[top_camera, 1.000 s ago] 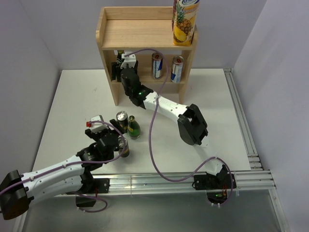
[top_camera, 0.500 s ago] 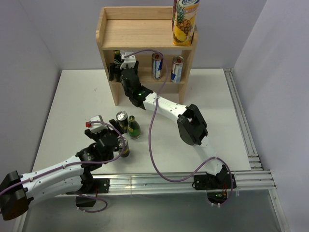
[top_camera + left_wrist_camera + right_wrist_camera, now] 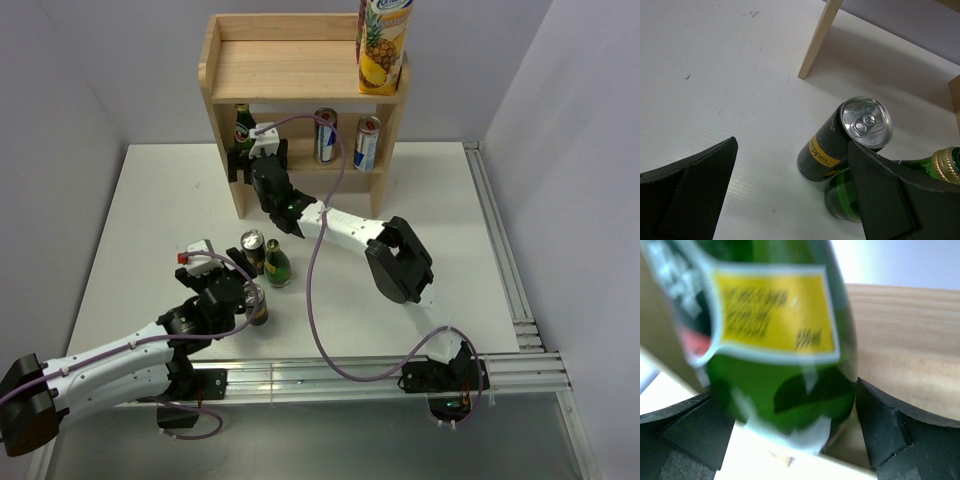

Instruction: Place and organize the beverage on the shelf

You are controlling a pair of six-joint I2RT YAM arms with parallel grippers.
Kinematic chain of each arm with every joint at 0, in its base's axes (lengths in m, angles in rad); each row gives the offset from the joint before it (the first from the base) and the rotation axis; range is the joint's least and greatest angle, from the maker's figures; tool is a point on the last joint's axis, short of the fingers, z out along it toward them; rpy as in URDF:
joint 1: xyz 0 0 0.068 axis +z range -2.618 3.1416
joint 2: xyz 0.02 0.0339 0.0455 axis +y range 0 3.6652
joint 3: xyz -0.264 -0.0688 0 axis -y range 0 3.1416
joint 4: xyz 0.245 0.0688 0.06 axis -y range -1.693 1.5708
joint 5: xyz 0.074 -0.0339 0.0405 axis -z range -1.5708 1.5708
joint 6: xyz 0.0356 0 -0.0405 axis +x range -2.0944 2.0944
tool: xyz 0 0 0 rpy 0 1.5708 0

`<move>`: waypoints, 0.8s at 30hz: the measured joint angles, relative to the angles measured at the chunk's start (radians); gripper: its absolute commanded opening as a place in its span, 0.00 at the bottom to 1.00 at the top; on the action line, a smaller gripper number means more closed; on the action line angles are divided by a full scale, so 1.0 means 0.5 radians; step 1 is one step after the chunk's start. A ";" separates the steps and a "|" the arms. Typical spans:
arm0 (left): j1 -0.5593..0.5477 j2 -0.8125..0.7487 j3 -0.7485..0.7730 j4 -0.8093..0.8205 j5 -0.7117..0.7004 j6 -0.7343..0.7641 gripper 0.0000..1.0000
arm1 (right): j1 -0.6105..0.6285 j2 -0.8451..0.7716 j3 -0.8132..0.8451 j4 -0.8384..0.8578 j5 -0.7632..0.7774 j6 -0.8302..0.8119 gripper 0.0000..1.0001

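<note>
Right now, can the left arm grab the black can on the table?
Probably yes. The left gripper is open, and the black can stands just ahead with bare table between. The green bottle crowds its side and might get bumped.

The only letters I can make out are "eppes", dark print on the yellow band around the dark can [image 3: 826, 152] seen from my left wrist (the start of the word curves out of sight). The green bottle [image 3: 785, 340] right before my right wrist camera wears a yellow label with lines of dark print, all too blurred to read. From above, the juice carton [image 3: 383, 45] shows a pineapple picture and lettering too small for me to read.
</note>
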 measured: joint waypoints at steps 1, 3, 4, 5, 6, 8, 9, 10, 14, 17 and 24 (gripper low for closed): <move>0.000 -0.001 -0.002 0.000 0.000 0.000 0.99 | 0.007 -0.022 -0.031 0.000 0.000 -0.007 1.00; 0.000 -0.009 -0.006 -0.002 0.000 0.000 0.99 | 0.025 -0.072 -0.098 0.008 -0.002 -0.019 1.00; 0.000 -0.014 -0.007 -0.001 0.000 -0.001 0.99 | 0.036 -0.098 -0.129 0.013 0.000 -0.024 1.00; 0.000 -0.019 -0.007 0.000 0.000 0.000 0.99 | 0.048 -0.126 -0.158 0.019 0.002 -0.034 1.00; 0.000 -0.023 -0.008 0.000 0.000 -0.001 0.99 | 0.056 -0.148 -0.178 0.024 0.003 -0.042 1.00; 0.001 -0.027 -0.008 0.000 0.000 0.000 0.99 | 0.069 -0.183 -0.214 0.035 0.008 -0.056 1.00; 0.001 -0.027 -0.008 -0.001 0.000 0.000 0.99 | 0.075 -0.196 -0.229 0.040 0.011 -0.060 1.00; 0.001 -0.027 -0.008 -0.001 0.000 -0.001 0.99 | 0.079 -0.206 -0.244 0.045 0.013 -0.063 1.00; 0.001 -0.026 -0.008 0.000 0.000 0.000 0.99 | 0.107 -0.272 -0.347 0.079 0.029 -0.089 1.00; 0.001 -0.026 -0.008 -0.001 0.000 0.000 0.99 | 0.145 -0.352 -0.430 0.089 0.058 -0.109 1.00; 0.001 -0.026 -0.008 -0.001 0.000 -0.001 0.99 | 0.200 -0.507 -0.491 0.122 0.101 -0.121 1.00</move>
